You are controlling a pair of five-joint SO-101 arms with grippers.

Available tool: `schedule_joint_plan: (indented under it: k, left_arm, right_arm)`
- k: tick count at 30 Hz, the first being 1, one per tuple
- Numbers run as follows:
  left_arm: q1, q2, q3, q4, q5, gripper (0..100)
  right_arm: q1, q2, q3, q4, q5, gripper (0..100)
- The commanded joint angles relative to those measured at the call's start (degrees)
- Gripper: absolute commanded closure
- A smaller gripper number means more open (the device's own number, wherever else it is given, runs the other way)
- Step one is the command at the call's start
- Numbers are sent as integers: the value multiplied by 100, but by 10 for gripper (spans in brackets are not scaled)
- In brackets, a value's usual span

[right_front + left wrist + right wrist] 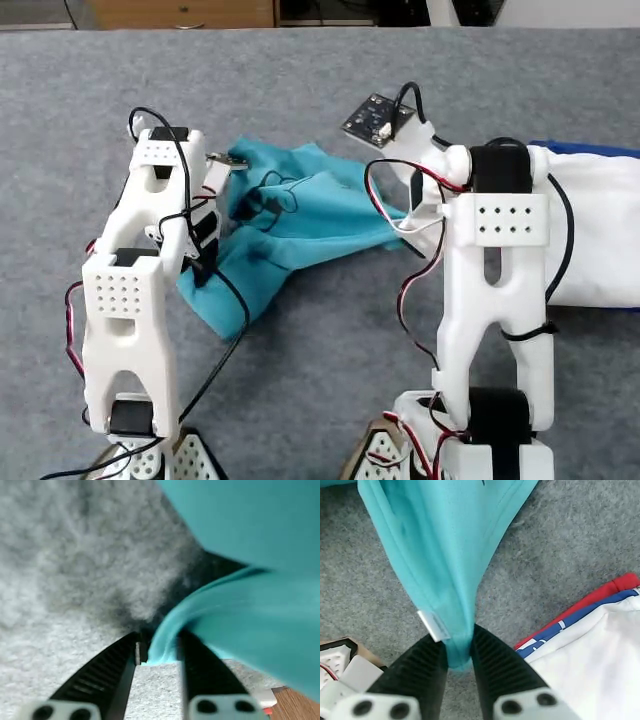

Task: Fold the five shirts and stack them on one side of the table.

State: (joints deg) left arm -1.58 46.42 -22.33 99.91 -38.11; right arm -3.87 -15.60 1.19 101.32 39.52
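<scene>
Teal shirt [310,205] is between gripper fingers at two edges: left gripper [159,647] closing on one hem, right gripper [458,642] closed on another, folded shirts [600,652] just beside it.

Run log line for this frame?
left gripper: closing on teal shirt | right gripper: shut on teal shirt | teal shirt: bunched between grippers | white-topped stack: near right gripper

**No legible text anywhere**

On the teal shirt [445,540], a small white sewn tag [434,626], blank on its visible face. On the same shirt from the high view, a dark line drawing [272,192], a sketch rather than letters. On the blue band [547,639] of a folded shirt [600,675] just beside, a few white marks [561,626], too partial to read.
</scene>
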Motion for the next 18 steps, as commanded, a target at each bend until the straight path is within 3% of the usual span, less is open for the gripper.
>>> schedule_joint_plan:
  k: [1, 7, 18]
  left_arm:
    - [62, 66, 44, 44, 62, 979]
    - [-396, -541, -299, 88, 536, 982]
    - [-932, -3960, -598, 79, 818, 982]
  right_arm:
    - [136, -242, -189, 79, 53, 995]
    - [136, -242, -725, 88, 53, 995]
    - [136, -242, -1719, 88, 18, 995]
